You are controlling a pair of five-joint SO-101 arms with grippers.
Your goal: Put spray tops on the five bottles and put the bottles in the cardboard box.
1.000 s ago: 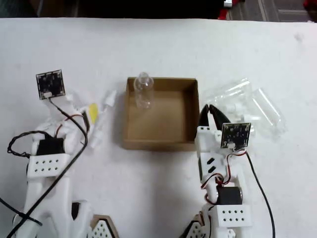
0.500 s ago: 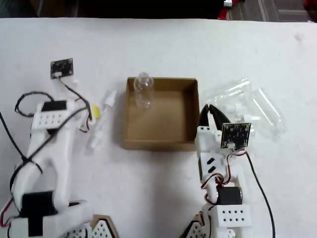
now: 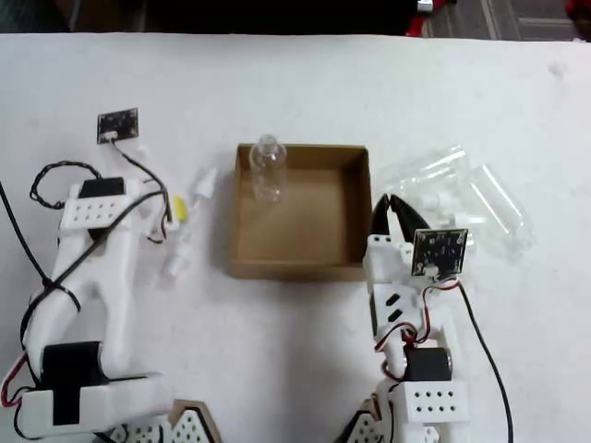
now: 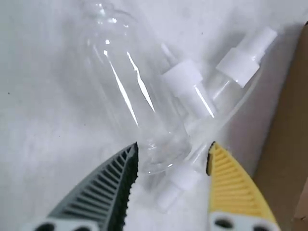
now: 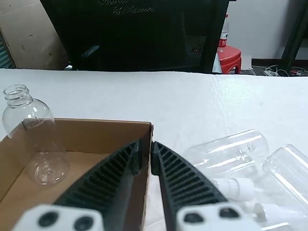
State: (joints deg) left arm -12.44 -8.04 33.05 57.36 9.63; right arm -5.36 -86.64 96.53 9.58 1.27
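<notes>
I judge it barely begun: one topless bottle (image 3: 268,171) stands in the cardboard box (image 3: 300,269), loose bottles (image 3: 462,189) lie outside, my left end effector (image 4: 172,153) released around one, right end effector (image 5: 145,149) clenched empty.

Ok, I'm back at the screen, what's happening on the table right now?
The left gripper is open over a clear bottle lying left of the cardboard box, beside loose spray tops. Its fingertips sit either side of the bottle's end. The right gripper is shut by the box's right wall, holding nothing. One uncapped bottle rests in the box, and more bottles lie to its right.
</notes>
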